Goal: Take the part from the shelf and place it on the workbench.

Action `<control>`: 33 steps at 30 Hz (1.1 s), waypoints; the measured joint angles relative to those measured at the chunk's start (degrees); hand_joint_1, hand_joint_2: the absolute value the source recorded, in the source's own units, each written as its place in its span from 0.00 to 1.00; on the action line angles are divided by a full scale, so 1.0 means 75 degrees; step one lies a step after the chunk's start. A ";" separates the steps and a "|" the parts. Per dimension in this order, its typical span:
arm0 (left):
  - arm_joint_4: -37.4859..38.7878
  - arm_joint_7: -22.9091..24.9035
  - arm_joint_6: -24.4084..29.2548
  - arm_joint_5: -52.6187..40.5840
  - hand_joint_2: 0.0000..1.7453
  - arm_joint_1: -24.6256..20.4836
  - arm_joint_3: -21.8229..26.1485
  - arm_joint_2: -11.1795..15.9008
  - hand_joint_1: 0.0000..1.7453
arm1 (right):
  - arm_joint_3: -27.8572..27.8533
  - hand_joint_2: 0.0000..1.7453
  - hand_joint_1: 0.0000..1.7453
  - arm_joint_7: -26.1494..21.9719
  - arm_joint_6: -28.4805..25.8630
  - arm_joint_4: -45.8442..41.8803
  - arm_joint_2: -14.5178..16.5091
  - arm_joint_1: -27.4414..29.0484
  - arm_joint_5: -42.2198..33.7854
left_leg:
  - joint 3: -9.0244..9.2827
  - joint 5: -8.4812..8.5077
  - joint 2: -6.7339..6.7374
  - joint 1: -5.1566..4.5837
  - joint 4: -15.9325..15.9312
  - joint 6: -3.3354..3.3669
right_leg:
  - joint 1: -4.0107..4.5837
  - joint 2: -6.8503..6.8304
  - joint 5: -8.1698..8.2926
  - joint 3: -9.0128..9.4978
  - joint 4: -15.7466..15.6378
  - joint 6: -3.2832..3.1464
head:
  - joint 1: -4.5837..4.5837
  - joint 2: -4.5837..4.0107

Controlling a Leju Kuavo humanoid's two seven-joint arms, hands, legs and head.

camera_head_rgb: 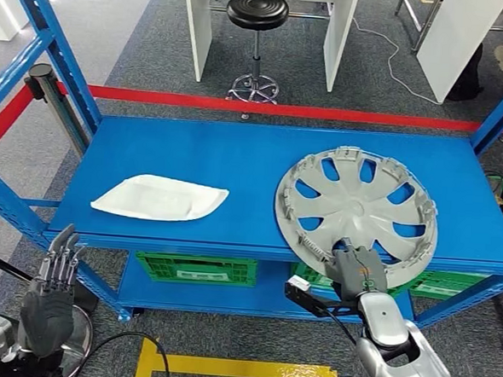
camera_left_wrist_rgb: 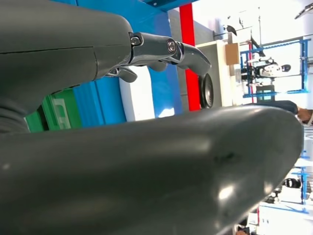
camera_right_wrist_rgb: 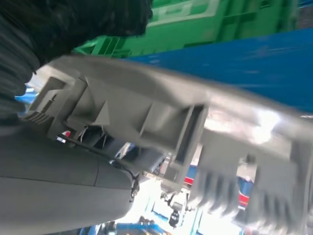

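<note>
Head view: from high up, looking down on the blue shelf (camera_head_rgb: 193, 151). Left wrist view: very close behind the left hand (camera_left_wrist_rgb: 147, 161), facing that shelf sideways. Right wrist view: right against the wheel cover (camera_right_wrist_rgb: 177, 117) rim. Shelf shared by all.

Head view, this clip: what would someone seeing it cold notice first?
Most likely the large grey wheel cover lying inner side up at the right end of the blue shelf, its near edge overhanging the front. The right hand grips that near rim. Next would be the white curved part lying towards the shelf's left end, with the left hand hanging low beside the rack, holding nothing.
</note>
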 joint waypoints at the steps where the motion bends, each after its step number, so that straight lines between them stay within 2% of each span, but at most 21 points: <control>1: -0.0001 0.0000 -0.0004 -0.0007 0.00 0.0006 0.0001 -0.0012 0.00 | 0.0000 1.00 1.00 -0.0001 -0.0028 -0.0071 0.0024 0.0053 -0.0001 | -0.0001 0.0000 0.0000 0.0000 0.0001 0.0000 | -0.0001 0.0001 0.0000 -0.0001 0.0000 0.0000 | 0.0000 0.0000; 5: -0.0036 0.0003 -0.0012 -0.0024 0.00 0.0028 0.0017 -0.0055 0.00 | -0.0012 1.00 1.00 -0.0002 -0.0257 -0.0325 0.0109 0.0223 0.0007 | -0.0004 -0.0001 0.0000 0.0000 0.0000 0.0001 | -0.0003 -0.0001 -0.0001 -0.0007 0.0000 0.0000 | 0.0000 0.0000; 12: -0.0216 -0.0015 -0.0051 -0.0108 0.00 0.0230 0.0160 -0.0247 0.00 | -0.0207 1.00 1.00 -0.0013 -0.1462 -0.1942 0.0215 0.0761 0.0049 | -0.0023 0.0000 0.0001 0.0001 -0.0002 0.0001 | -0.0002 0.0001 -0.0001 -0.0030 0.0000 0.0000 | 0.0000 0.0000; 18: -0.0282 -0.0159 -0.0076 -0.0065 0.00 0.0385 0.0300 -0.0442 0.00 | -0.0729 1.00 1.00 -0.0403 -0.2569 -0.3469 0.0226 0.1095 0.0302 | -0.0044 -0.0001 -0.0003 0.0000 -0.0002 0.0001 | -0.0003 -0.0002 -0.0003 -0.0054 0.0000 0.0001 | -0.0001 0.0000; 24: -0.0285 -0.0468 -0.0089 0.0132 0.00 0.0480 0.0382 -0.0508 0.00 | -0.1098 1.00 1.00 -0.0837 -0.3256 -0.4541 0.0211 0.1273 0.0613 | -0.0058 0.0000 -0.0002 -0.0003 -0.0002 0.0001 | -0.0004 -0.0002 -0.0002 -0.0062 0.0000 0.0001 | 0.0000 0.0000; 33: -0.0266 -0.0670 -0.0078 0.0351 0.00 0.0487 0.0402 -0.0479 0.00 | -0.1155 1.00 1.00 -0.0942 -0.3477 -0.5081 0.0203 0.1124 0.0707 | -0.0058 0.0000 -0.0002 -0.0001 -0.0002 0.0001 | -0.0004 -0.0003 -0.0001 -0.0063 0.0000 0.0001 | 0.0000 0.0000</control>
